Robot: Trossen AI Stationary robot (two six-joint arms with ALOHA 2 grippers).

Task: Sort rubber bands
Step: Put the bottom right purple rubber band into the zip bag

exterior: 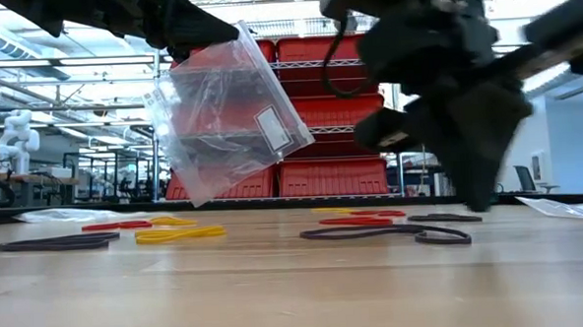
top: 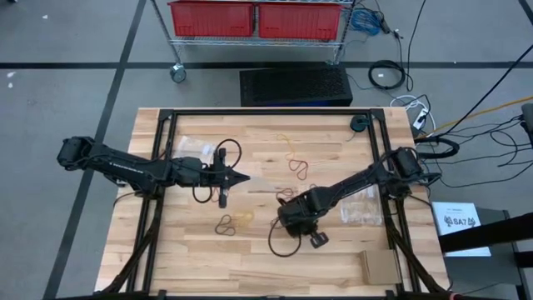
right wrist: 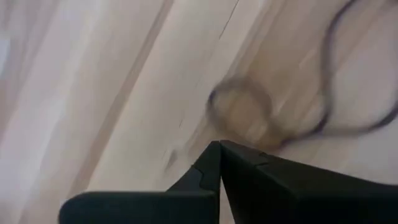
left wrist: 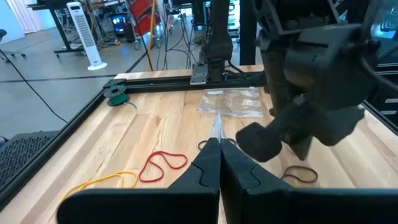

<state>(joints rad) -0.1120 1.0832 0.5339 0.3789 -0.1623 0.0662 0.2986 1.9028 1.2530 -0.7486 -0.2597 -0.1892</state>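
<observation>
Wood table (top: 166, 258), left gripper (exterior: 229, 33) raised mid-table, fingers pinched on a clear bag (exterior: 230, 112), right gripper (top: 287, 218) low over the table, fingers pressed together, bands (exterior: 388, 233) scattered mid-table, red, yellow, black

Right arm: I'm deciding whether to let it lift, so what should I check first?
1. Left pincer shut on the clear plastic bag: ok.
2. Bag hanging clear of the light wooden table: ok.
3. Right pincer shut, down at the tabletop: ok.
4. Thin dark rubber band actually caught in the right pincer: cannot tell.
5. Bag mouth open: cannot tell.
</observation>
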